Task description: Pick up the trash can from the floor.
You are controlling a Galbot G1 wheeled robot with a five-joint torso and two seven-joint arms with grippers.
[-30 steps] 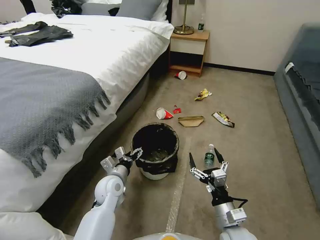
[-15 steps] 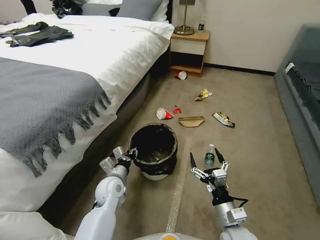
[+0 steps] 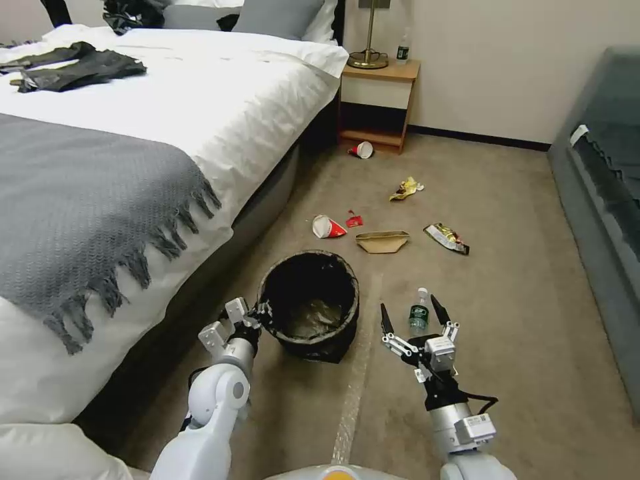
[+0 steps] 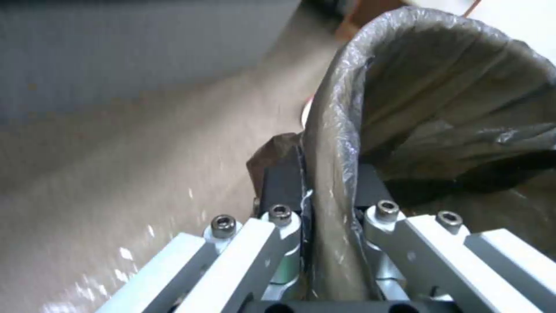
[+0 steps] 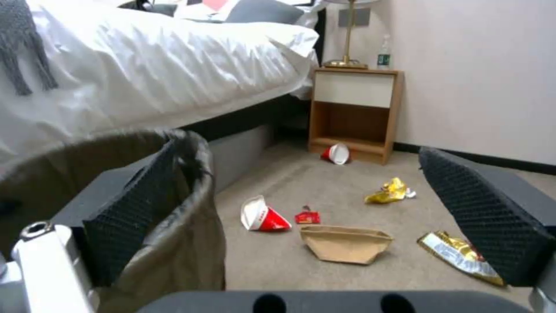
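Left gripper (image 3: 261,312) pinches the trash can (image 3: 309,305) at the rim on the bed side; can tilted on the floor (image 3: 533,320).

Left wrist view: 2 fingers (image 4: 282,184) straddle the liner-covered rim (image 4: 333,143), 1 inside, 1 outside, clamped. Head view instead shows the can's lean. Right gripper (image 3: 415,319) hangs just beside the can's far side, fingers spread wide, holding nothing.

No text, label or brand is legible on anything here, wrappers and bottles included.
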